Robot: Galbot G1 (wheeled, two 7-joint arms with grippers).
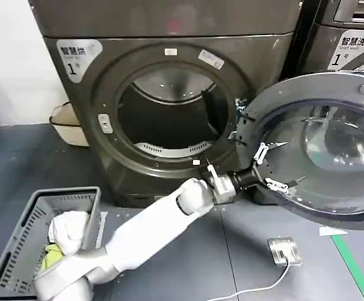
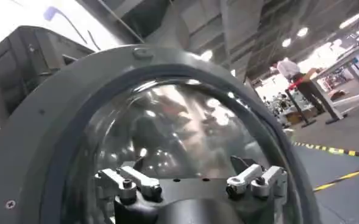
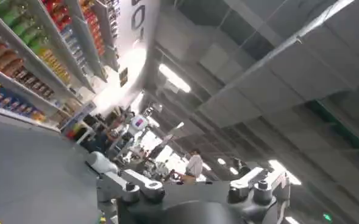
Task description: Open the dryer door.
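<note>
Door (image 1: 332,150) is hanging wide open to the drum's (image 1: 169,116) right. My left fingers (image 1: 270,165) are pressing its inner rim, spread, gripping nothing. Opening looks done; next I'm judging a clean retreat is needed.

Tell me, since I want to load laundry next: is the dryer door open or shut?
Open. The dryer door is swung wide to the right of the drum opening, whose dark interior is exposed. The left gripper is at the door's glass, fingers spread.

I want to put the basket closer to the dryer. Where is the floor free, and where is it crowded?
Free: grey floor between the laundry basket and the dryer. Crowded: under the open door, where the left gripper reaches and a floor socket with its cable lies.
</note>
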